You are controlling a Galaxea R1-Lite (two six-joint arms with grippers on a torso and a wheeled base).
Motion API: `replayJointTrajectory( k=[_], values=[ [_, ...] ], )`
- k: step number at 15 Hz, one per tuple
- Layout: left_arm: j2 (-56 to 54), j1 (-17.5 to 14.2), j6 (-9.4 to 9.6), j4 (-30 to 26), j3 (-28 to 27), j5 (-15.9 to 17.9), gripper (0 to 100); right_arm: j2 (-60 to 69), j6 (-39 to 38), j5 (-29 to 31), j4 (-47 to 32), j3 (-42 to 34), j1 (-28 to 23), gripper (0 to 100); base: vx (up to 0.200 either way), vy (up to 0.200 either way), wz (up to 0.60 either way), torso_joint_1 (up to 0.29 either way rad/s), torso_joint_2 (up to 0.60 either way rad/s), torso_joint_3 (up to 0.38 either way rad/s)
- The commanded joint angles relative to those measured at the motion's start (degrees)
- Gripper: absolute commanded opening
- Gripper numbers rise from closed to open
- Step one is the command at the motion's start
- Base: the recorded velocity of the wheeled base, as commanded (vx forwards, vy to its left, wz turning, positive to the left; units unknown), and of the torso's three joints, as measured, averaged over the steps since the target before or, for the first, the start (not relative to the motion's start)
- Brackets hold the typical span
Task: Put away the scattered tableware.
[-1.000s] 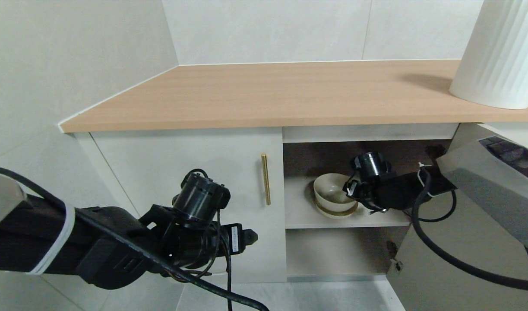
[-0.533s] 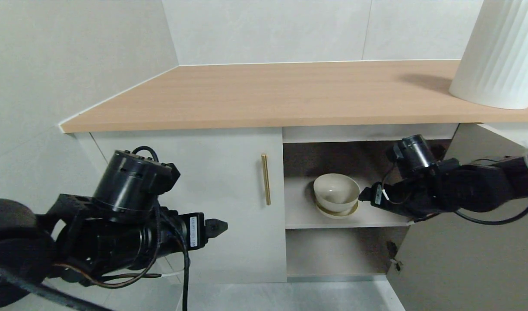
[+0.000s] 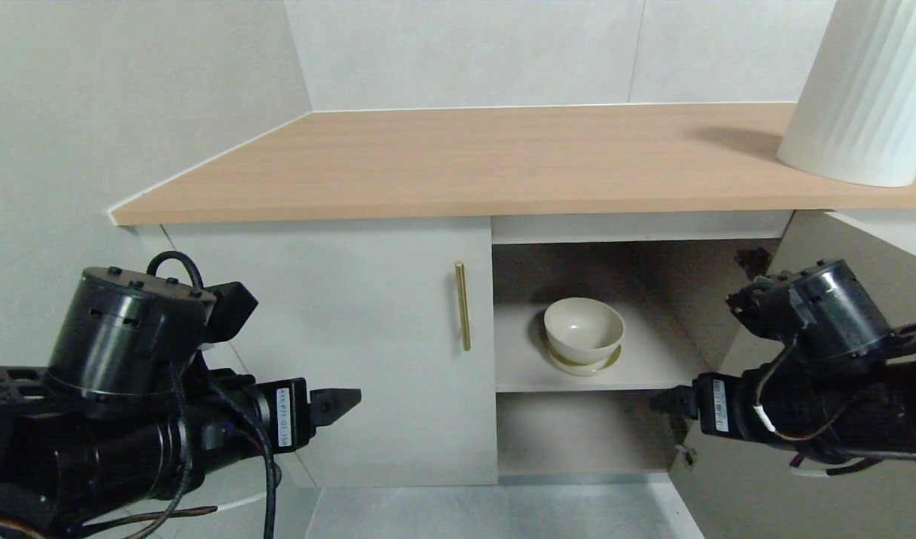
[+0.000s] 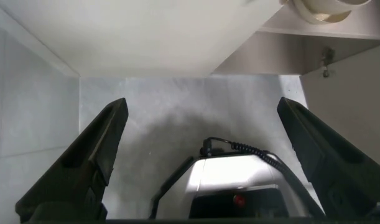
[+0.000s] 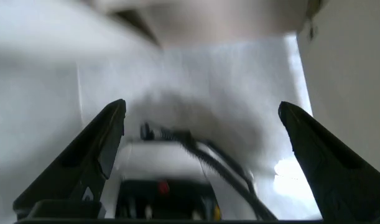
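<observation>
Left tool (image 3: 344,402) and right tool (image 3: 663,400) are spread and empty; the bowl (image 3: 583,329) sits on the shelf (image 3: 656,363) ahead, between them.

One bowl (image 3: 583,328), one saucer (image 3: 604,364), one ribbed container (image 3: 856,97).

The right gripper (image 5: 202,112) gapes wide above grey floor (image 5: 196,68).
</observation>
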State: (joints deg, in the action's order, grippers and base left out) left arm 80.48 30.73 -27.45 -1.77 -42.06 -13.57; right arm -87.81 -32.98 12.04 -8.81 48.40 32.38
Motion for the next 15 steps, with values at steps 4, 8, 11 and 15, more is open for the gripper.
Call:
replayJointTrajectory(
  k=[4,8,11,15],
  values=[
    [1.8,0.2,0.73,0.3,-0.2,-0.1,100,3.3,0.3,-0.4,-0.5,-1.2,1.0,100,-0.200,0.000,0.00,0.000,0.00,0.005],
    [2.3,0.3,0.73,0.3,-0.1,-0.1,100,2.2,0.3,-0.4,-0.6,-1.4,1.0,100,-0.200,0.000,0.00,0.004,0.00,0.006],
    [2.8,0.4,0.73,0.3,0.0,-0.1,100,2.2,0.5,-0.4,-0.6,-1.6,1.1,100,-0.200,0.000,0.00,-0.001,0.00,0.002],
    [3.0,0.4,0.73,0.3,0.0,-0.1,100,1.9,1.2,-0.4,-0.5,-1.7,1.1,100,-0.150,0.000,0.00,0.005,0.00,0.001]
  ],
)
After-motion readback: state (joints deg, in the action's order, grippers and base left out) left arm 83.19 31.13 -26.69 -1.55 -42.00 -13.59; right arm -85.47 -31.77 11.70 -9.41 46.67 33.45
